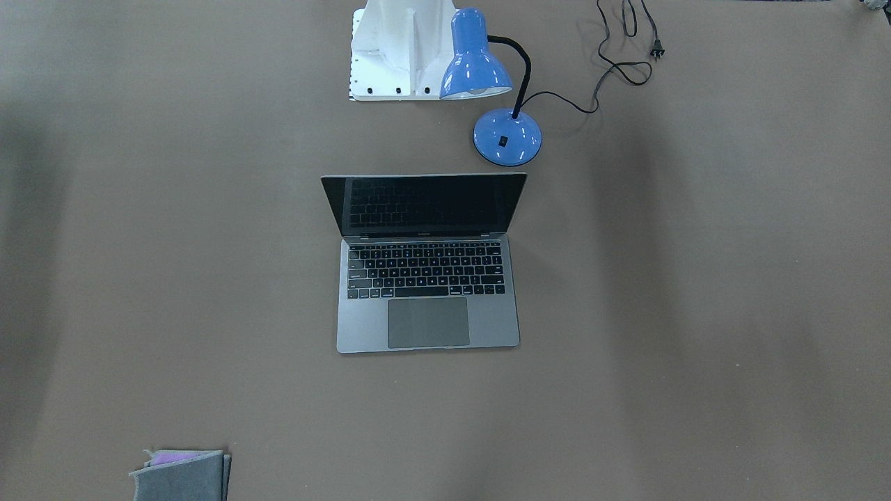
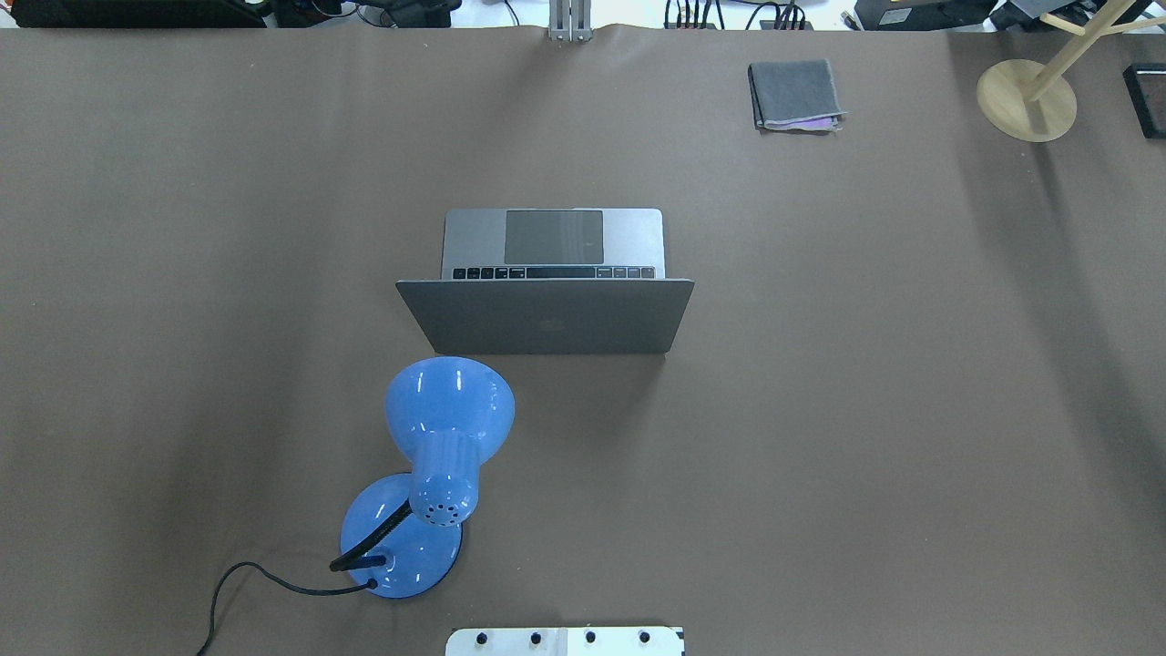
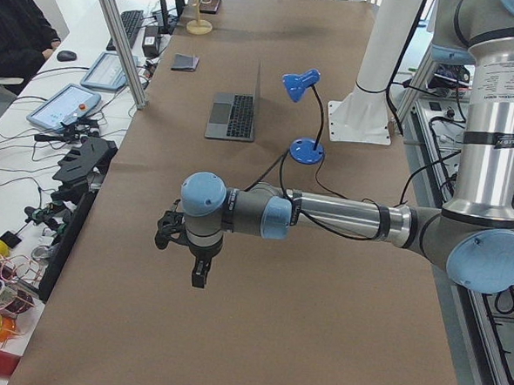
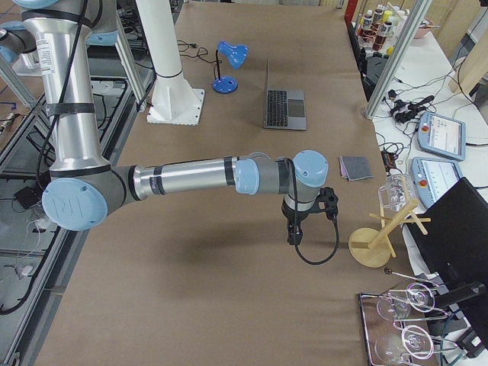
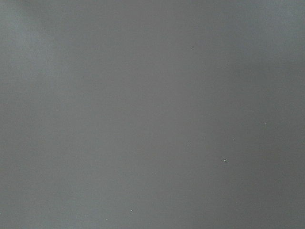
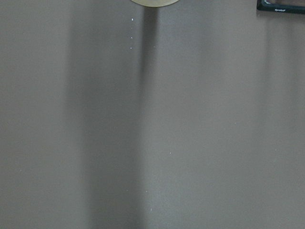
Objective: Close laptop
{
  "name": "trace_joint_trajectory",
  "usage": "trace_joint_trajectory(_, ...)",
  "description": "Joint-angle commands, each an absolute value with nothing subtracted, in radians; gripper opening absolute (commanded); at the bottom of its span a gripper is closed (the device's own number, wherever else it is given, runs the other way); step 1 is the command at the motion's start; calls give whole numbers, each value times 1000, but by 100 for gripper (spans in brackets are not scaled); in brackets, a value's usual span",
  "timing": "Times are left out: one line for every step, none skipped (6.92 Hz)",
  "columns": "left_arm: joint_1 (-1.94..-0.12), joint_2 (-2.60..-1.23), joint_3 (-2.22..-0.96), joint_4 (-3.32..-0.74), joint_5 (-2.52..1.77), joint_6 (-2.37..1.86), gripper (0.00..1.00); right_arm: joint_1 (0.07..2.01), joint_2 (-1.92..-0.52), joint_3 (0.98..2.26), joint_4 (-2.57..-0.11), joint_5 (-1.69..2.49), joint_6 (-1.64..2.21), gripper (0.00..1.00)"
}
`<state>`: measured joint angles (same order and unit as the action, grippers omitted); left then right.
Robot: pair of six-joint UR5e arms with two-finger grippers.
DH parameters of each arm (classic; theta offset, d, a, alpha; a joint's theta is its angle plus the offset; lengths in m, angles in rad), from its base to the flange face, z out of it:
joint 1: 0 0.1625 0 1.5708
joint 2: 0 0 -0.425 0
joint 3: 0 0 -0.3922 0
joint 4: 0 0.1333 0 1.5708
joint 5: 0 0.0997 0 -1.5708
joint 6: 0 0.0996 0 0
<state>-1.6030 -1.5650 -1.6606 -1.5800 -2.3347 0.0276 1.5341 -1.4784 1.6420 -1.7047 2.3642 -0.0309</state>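
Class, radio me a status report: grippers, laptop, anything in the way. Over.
Left gripper, right gripper wide of laptop, jaw state unclear. Laptop open, untouched. Blue lamp stands behind lid.

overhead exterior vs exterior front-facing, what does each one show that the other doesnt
Only overhead exterior: the back of the laptop lid with its faint logo, and a round wooden stand base at the far right corner.
Only exterior front-facing: the dark screen, every row of the keyboard, and the lamp cord's plug.
Both: the laptop standing open, the blue lamp near its lid, the folded grey cloth and the white mount plate.
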Motion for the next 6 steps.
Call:
trace_joint_trajectory(-1603, -1563, -1661, -1580, -2335, 26, 98, 1534, -1474, 1646, -1704, 2367, -32, 100)
trace_joint_trajectory(-1603, -1563, -1661, -1580, -2335, 26, 98, 1534, -1474, 1646, -1704, 2368, -31, 100)
trace_joint_trajectory(-1603, -1563, -1661, -1580, -2335, 26, 98, 1535, -1474, 1647, -1704, 2368, -31, 100)
trace_joint_trajectory(-1603, -1563, -1664, -1580, -2335, 26, 98, 1536, -1474, 1649, -1704, 2367, -31, 100)
trace_joint_trajectory(-1603, -1563, -1663, -1580, -2335, 26, 98, 1534, -1473, 1651, -1704, 2365, -31, 100)
trace_joint_trajectory(-1603, -1565, -1663, -1580, -2335, 26, 98, 1534, -1473, 1654, -1703, 2365, -31, 100)
